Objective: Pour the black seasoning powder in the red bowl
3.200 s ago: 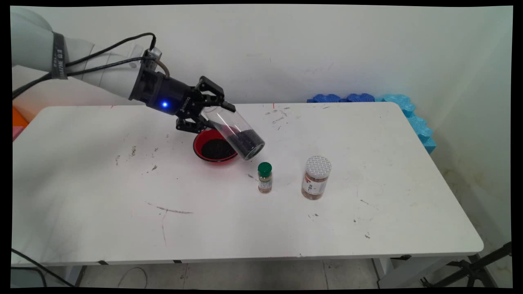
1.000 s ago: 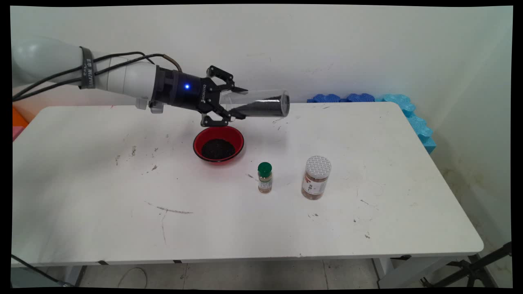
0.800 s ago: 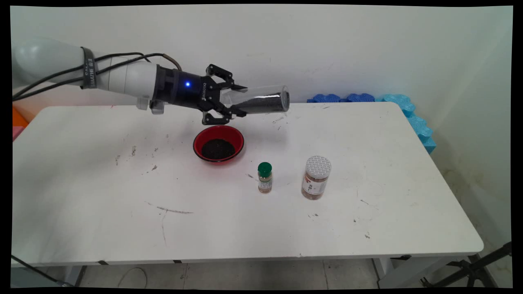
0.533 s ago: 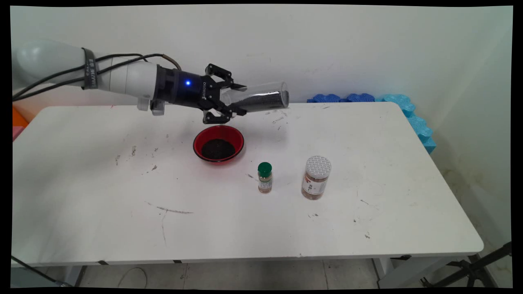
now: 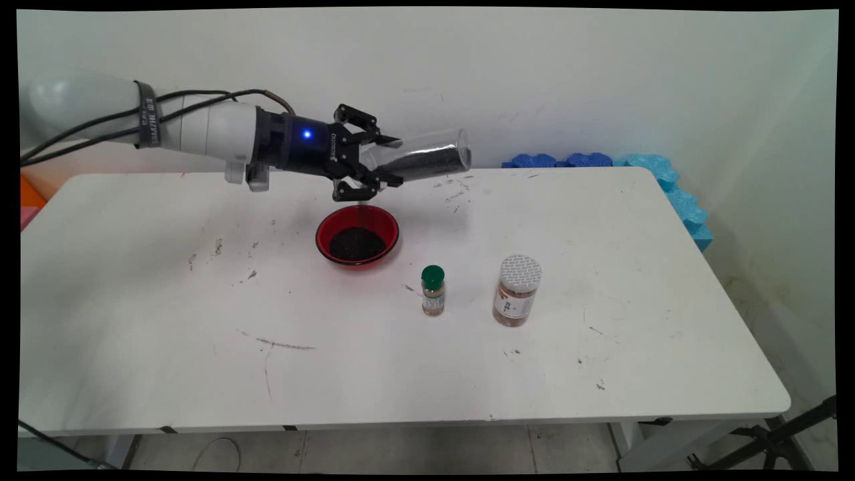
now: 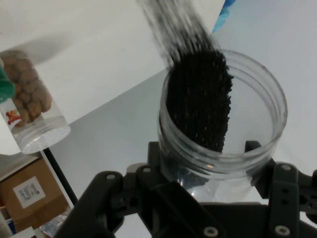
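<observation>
My pincer (image 5: 374, 166) is clamped on a clear jar (image 5: 424, 156), gripping it near its open end, and I hold it up in the air above the counter (image 5: 167, 321), lying nearly level with its closed end tipped a little upward toward the right. Black grains (image 5: 427, 164) lie along the lower side of the jar; in the hand view I look straight into its round mouth (image 6: 223, 106) and the grains (image 6: 200, 99) run as a dark band down the inside wall. Just below my pincer, toward the near side, a red bowl (image 5: 357, 235) sits on the counter with more black grains in it, apart from the jar. Nearer the front and to the right stands a small bottle with a green cap (image 5: 433, 290), upright, and beside it, a little farther right, a bigger jar with a white lid (image 5: 517, 290) and brownish contents. At the far right corner, blue foam pieces (image 5: 641, 175) lean by the wall.
</observation>
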Available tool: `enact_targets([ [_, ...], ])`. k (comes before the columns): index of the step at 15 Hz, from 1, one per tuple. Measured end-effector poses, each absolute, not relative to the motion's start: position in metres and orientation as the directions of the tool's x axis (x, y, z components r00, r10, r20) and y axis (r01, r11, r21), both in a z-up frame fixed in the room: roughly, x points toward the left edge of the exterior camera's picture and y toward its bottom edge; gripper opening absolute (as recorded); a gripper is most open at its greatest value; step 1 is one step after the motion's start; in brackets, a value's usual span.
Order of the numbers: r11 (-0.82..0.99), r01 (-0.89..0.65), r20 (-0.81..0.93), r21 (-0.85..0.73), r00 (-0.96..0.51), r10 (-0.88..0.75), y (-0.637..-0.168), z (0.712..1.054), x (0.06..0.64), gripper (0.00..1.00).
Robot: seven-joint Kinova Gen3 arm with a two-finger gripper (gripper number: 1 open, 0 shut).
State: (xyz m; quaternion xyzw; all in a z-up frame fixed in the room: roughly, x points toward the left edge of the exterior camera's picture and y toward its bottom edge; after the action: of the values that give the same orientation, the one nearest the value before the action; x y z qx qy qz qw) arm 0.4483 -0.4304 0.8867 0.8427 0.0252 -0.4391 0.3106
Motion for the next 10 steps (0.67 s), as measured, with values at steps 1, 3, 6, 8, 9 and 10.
enact_targets([
  [1,-0.806,0.322,-0.759,0.497,0.611,-0.224,-0.4302,0.8866,0.4490,0.00],
  [3,-0.807,0.329,-0.765,0.490,0.606,-0.218,-0.4293,0.8862,0.4502,0.00],
  [6,-0.809,0.339,-0.775,0.480,0.596,-0.210,-0.4271,0.8866,0.4523,0.00],
  [8,-0.810,0.349,-0.783,0.471,0.589,-0.201,-0.4259,0.8865,0.4542,0.00],
  [9,-0.810,0.356,-0.787,0.466,0.585,-0.196,-0.4255,0.8864,0.4549,0.00],
  [10,-0.810,0.361,-0.791,0.462,0.582,-0.192,-0.4253,0.8865,0.4553,0.00],
])
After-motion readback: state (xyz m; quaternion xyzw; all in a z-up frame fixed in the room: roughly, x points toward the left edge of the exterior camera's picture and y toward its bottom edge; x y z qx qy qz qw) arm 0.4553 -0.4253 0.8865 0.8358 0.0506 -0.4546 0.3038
